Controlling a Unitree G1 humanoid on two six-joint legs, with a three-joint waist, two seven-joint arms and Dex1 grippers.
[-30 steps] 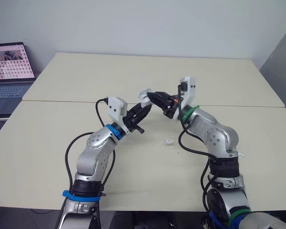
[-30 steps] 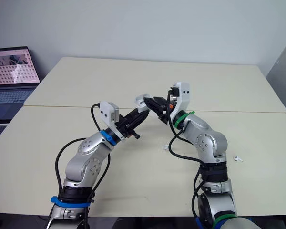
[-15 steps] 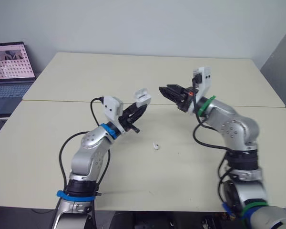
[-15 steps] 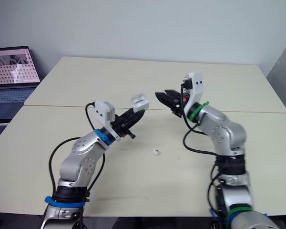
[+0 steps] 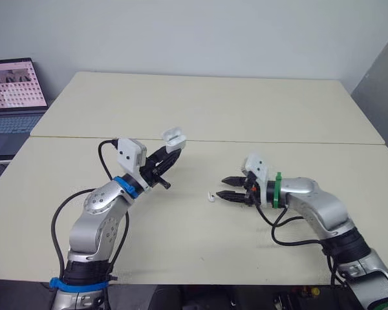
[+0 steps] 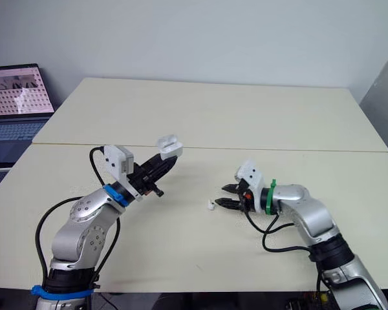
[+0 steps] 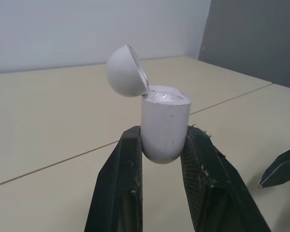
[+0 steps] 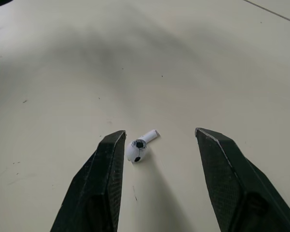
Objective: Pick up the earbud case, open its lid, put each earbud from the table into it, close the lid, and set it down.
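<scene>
White earbud point(image 8: 140, 147) sits at tips of spread right hand point(image 8: 159, 131); left hand point(image 7: 163, 131) clasps case point(image 7: 165, 108).

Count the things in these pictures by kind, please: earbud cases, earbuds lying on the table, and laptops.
Earbud case: 1
Earbud on the table: 1
Laptop: 1
Total: 3

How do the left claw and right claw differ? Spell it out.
Left claw is shut on the earbud case, lid open; right claw is open, holding nothing. Left claw is raised above the table; right claw is low, flanking an earbud on it. Both have two black fingers.
</scene>
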